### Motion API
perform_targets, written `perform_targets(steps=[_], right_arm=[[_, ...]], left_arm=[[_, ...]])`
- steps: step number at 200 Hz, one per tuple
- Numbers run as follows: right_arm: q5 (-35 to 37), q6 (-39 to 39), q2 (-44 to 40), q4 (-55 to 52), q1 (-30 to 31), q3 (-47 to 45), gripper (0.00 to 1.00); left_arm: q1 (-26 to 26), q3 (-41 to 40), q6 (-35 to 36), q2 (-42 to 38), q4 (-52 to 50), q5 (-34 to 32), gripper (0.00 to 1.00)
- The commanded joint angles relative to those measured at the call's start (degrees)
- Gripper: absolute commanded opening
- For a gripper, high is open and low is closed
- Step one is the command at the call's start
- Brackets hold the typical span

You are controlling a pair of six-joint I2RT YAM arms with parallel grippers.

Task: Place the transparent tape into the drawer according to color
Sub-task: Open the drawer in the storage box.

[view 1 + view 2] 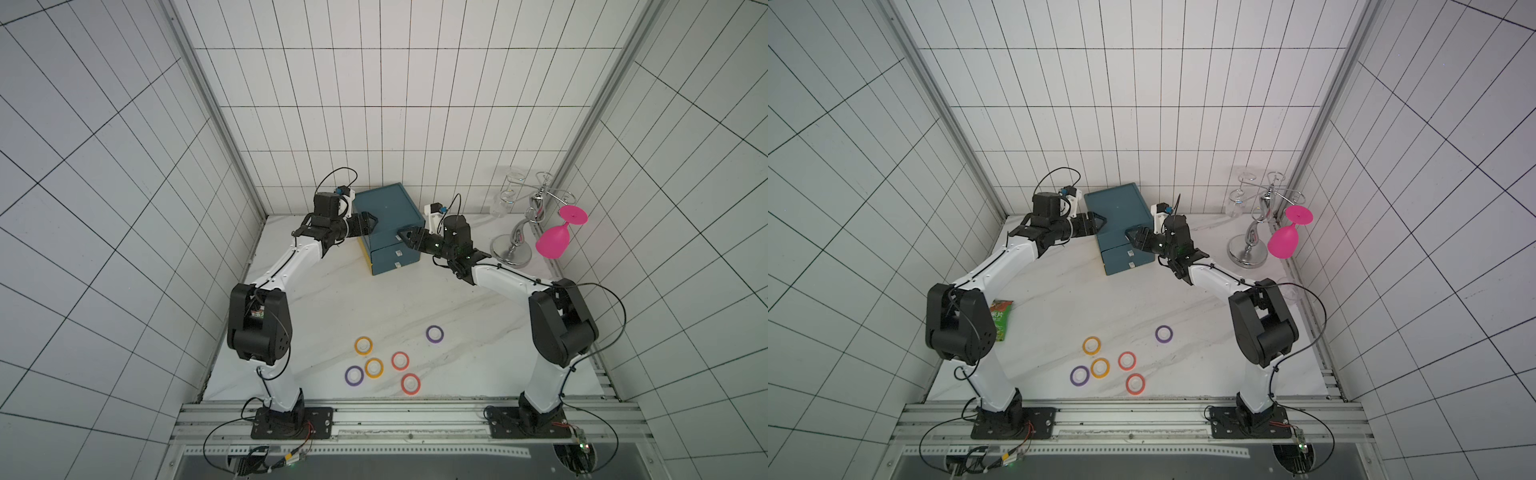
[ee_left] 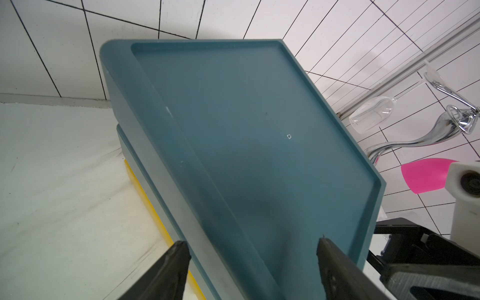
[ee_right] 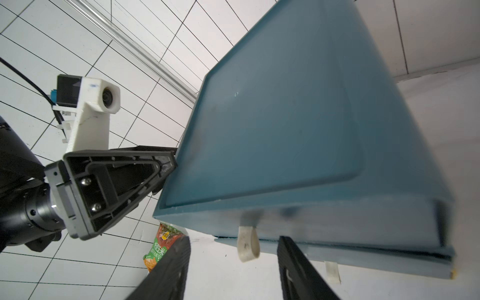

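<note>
Drawers: dark teal three-drawer cabinet (image 1: pixel 390 212), look shut; we can't see inside.
Tape: six orange/red/purple flat rolls (image 1: pixel 374 368) on white surface (image 1: pixel 478 353), well apart from cabinet.
L gripper (image 2: pixel 252 241): jaws wide, at cabinet top.
R gripper (image 3: pixel 233 239): jaws apart round pale pull tab (image 3: pixel 248 245).

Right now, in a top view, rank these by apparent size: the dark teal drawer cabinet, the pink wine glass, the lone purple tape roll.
1. dark teal drawer cabinet, largest by far.
2. pink wine glass.
3. lone purple tape roll, clearly smallest.
</note>
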Motion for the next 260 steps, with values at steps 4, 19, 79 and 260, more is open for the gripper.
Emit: perform_targets(steps=[4, 19, 79, 260], right_arm=[[0.5, 2.4, 1.7, 2.3, 0.8, 2.3, 0.55], [0.4, 2.9, 2.1, 2.3, 0.8, 2.4, 0.53], [0.6, 4.5, 3.1, 2.5, 1.0, 2.1, 0.49], [3.0, 7.8, 0.8, 4.9, 1.2, -4.0, 0.0]], left_arm=[[-0.2, 0.6, 0.7, 1.2, -0.8, 0.6, 0.8], [-0.2, 0.7, 0.7, 1.3, -0.9, 0.7, 0.79], [-0.2, 1.0, 0.9, 1.4, -1.4, 0.7, 0.78], [-0.2, 1.7, 1.4, 2.3, -2.6, 1.0, 0.75]])
